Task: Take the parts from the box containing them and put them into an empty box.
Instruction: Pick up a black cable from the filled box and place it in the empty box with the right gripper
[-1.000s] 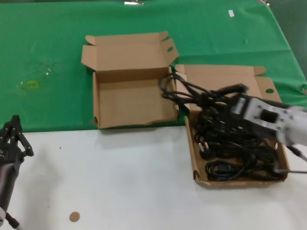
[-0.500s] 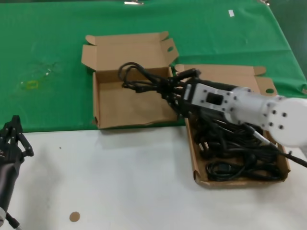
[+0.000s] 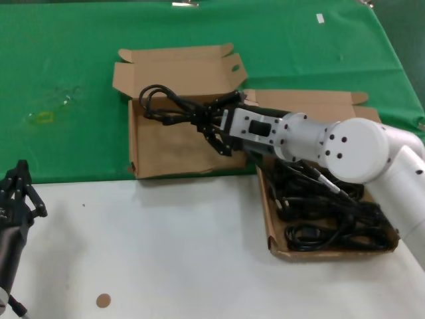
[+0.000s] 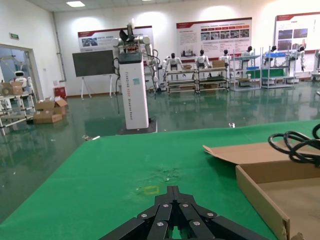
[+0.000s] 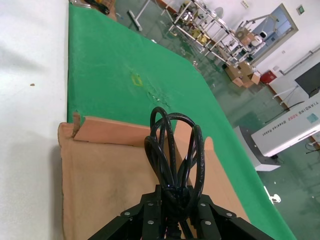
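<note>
Your right claw (image 3: 214, 127) sits just left of centre in the head view, its black fingers (image 5: 150, 212) clamped on a coiled cable bundle (image 3: 166, 106) whose loops stick out toward the upper left, above the floor of the empty box (image 3: 174, 143). In the right wrist view you see the same cable loops (image 5: 172, 150) rising from between the fingers, with the brown floor of that box below them. The empty box lies open in the upper middle of the head view, its lid (image 3: 176, 66) folded back toward the top of the frame, with an oval hole in the flap at its right end. The white right arm (image 3: 345, 149) reaches in from the right edge and crosses over the box containing the parts (image 3: 275, 226), which sits at centre right, just beside the empty box; you can see the remaining cable bundles (image 3: 325, 212) piled inside it as a dark tangle. Both boxes rest where the green cloth (image 3: 66, 66) covering the upper part of the frame meets the white bench (image 3: 166, 252) below. Your left claw (image 3: 18, 193) waits at the lower left edge over the white bench, well apart from both boxes; the left wrist view shows that it is shut.
</note>
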### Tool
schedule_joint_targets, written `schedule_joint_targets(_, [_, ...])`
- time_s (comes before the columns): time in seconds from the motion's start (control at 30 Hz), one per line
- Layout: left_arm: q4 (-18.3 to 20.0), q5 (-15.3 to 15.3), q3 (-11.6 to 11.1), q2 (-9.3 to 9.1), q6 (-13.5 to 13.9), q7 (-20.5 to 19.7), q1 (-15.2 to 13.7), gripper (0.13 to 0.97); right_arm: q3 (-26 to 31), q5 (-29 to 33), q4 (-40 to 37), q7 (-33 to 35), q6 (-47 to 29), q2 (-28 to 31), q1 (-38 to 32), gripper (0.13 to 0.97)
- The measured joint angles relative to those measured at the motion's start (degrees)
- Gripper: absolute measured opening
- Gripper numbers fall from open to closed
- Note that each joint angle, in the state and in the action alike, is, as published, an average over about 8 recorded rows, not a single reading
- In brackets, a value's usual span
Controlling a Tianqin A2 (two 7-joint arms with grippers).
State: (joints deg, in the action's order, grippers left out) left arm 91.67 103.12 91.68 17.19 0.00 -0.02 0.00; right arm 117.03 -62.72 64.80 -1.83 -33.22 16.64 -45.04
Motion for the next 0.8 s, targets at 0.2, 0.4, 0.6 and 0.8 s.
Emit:
schedule_joint_targets(0.2, [0.0,0.0,0.0,0.0,0.0,0.0,0.0,0.144,0.54,-1.0,-4.38,2.29,1.12,-2.08,-1.71,0.241])
schedule_joint_targets(0.4, [0.0,0.0,0.0,0.0,0.0,0.0,0.0,0.144,0.71,-2.12,-7.61,4.04,2.15,-3.32,-2.79,0.241])
schedule_joint_targets(0.6, [0.0,0.0,0.0,0.0,0.0,0.0,0.0,0.144,0.75,-3.47,-10.13,5.82,3.11,-4.13,-3.6,0.272])
schedule_joint_targets(0.8, [0.0,0.0,0.0,0.0,0.0,0.0,0.0,0.144,0.79,-4.2,-11.04,6.55,3.65,-4.43,-3.87,0.319])
